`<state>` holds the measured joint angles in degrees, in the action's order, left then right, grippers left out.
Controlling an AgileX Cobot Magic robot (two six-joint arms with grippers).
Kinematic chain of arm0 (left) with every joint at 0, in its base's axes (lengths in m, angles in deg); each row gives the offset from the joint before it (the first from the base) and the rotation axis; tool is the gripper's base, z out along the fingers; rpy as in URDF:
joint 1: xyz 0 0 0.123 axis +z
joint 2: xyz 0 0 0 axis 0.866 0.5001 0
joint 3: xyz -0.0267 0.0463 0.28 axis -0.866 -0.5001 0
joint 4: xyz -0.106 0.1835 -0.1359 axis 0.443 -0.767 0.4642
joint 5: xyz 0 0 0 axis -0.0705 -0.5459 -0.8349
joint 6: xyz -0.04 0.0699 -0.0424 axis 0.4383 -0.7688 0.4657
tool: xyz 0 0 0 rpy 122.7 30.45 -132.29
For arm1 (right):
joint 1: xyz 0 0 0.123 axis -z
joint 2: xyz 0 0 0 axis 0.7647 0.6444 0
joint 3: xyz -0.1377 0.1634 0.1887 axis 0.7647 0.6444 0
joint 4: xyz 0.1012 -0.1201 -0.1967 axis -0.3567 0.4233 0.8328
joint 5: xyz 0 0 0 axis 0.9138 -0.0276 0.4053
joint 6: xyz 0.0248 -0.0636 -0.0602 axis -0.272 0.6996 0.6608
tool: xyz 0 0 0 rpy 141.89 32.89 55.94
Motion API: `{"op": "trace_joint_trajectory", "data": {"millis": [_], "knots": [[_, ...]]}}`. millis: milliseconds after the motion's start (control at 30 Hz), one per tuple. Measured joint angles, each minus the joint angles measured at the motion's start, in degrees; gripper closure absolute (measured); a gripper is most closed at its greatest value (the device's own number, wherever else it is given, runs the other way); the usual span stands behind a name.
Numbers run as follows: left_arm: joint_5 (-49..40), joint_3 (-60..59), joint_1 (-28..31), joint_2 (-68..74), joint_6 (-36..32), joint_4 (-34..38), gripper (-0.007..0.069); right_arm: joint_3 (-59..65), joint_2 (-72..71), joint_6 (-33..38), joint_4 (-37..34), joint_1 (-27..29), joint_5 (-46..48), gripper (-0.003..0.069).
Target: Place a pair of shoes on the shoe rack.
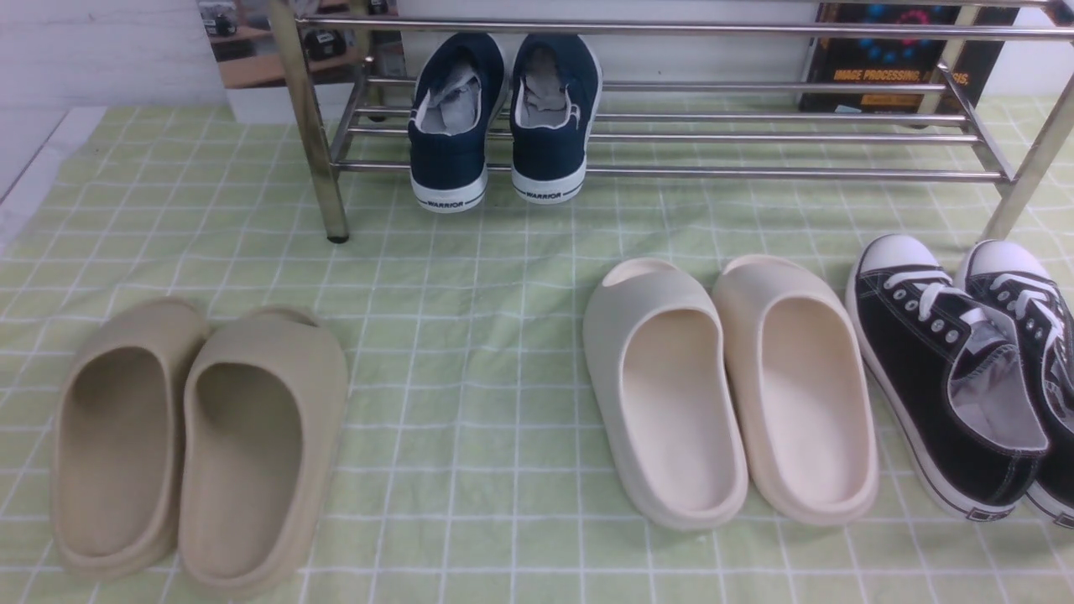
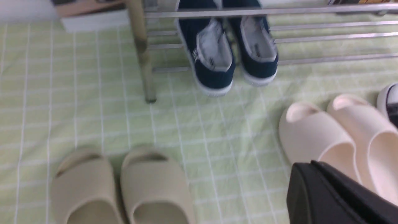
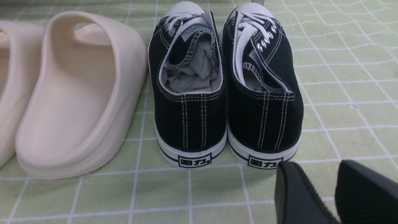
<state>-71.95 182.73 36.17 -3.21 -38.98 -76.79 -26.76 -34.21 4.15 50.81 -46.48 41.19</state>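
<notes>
- The navy slip-on sneakers (image 1: 545, 126) sit side by side on the lower tier of the shoe rack (image 1: 671, 172), near its left end, just inside the left front post.
- Their long axes run from the front of the rack towards its back, across the bars: toes inward, heels facing out and overhanging the front bar.
- The left hand (image 2: 315, 165) is closed, its fingertips together with nothing between them. It is apart from the sneakers, out in front of the rack.
- The right hand (image 3: 317, 165) is open, with a gap between its fingers and nothing in it. Its camera shows the black lace-up sneakers (image 3: 189, 124), which stand in front of the rack's right end, well away from the navy pair.
- The left arm therefore looks the nearer one for any touch-up, with the sneakers lying from its hand towards the rack.
- The placing looks finished; if the heels need seating deeper, the push should run along the shoes' length, into the rack. Pushing sideways could skew the pair or drive it against the post.
</notes>
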Motion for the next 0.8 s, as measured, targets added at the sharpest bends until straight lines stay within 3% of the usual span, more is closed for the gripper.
{"op": "trace_joint_trajectory", "data": {"millis": [233, 400, 667, 800], "knots": [[5.6, -31.5, 0.0, -24.5, 7.0, -0.1, 0.0638, 0.0, 0.0, 0.0, 0.0, 0.0, 0.0, 0.0419], [8.9, -47.2, 0.0, -35.4, 11.2, 0.5, 0.0638, 0.0, 0.0, 0.0, 0.0, 0.0, 0.0, 0.0419], [8.1, -53.4, 0.0, -39.1, 11.6, 0.6, 0.0638, 0.0, 0.0, 0.0, 0.0, 0.0, 0.0, 0.0419], [8.9, -53.4, 0.0, -39.1, 8.5, -1.2, 0.0638, 0.0, 0.0, 0.0, 0.0, 0.0, 0.0, 0.0419]]}}
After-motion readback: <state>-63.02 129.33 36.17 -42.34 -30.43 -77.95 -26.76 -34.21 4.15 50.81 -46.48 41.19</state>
